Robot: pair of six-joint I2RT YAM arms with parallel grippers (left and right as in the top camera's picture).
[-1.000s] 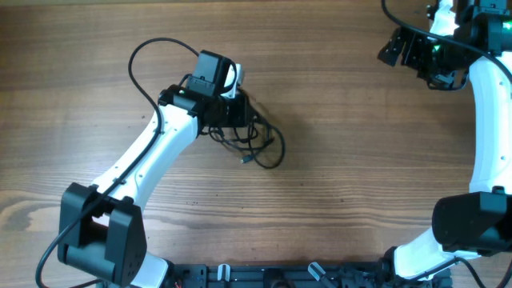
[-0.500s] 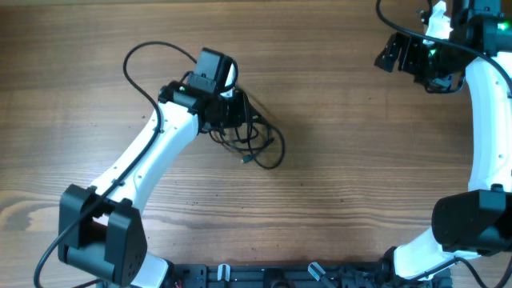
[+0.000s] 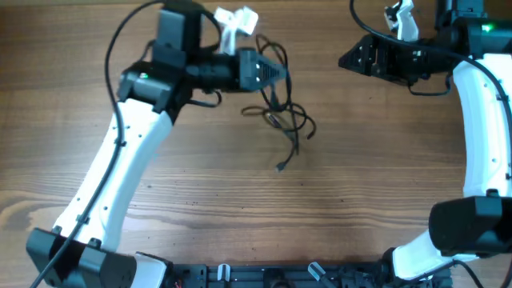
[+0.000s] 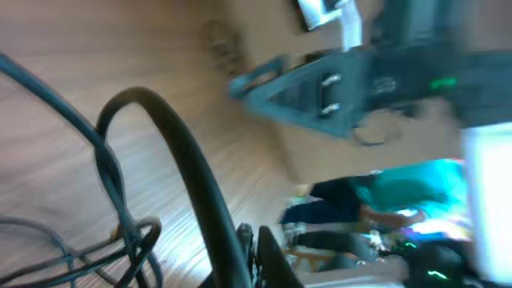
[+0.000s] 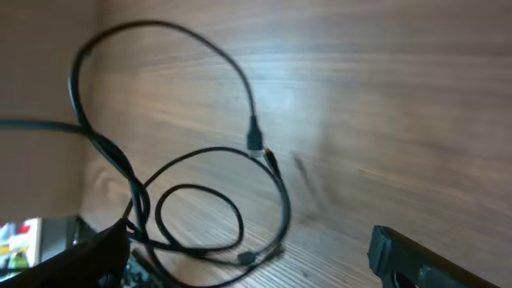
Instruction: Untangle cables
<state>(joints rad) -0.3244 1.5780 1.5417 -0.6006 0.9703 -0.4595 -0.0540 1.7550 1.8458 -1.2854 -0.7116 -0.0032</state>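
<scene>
The cables (image 3: 286, 120) are thin black cords in a loose tangle at the far middle of the table, with one plug end (image 3: 280, 166) trailing toward the front. My left gripper (image 3: 272, 74) is shut on the top of the tangle and holds it up. In the blurred left wrist view a cord (image 4: 192, 184) runs into the closed fingers (image 4: 254, 256). My right gripper (image 3: 348, 58) is open and empty, to the right of the cables. Its wrist view shows the cable loops and a plug (image 5: 254, 144) between its spread fingers (image 5: 252, 272).
The wooden table (image 3: 384, 176) stretches to the front and the right. A black rail (image 3: 264, 276) runs along the front edge. The right arm's base (image 3: 472, 232) stands at the front right. The left arm's own thick wire (image 3: 120, 40) arcs above it.
My left gripper has lifted the cables and moved toward the far edge and to the right; the tangle now hangs stretched out. My right gripper has moved left toward the cables.
</scene>
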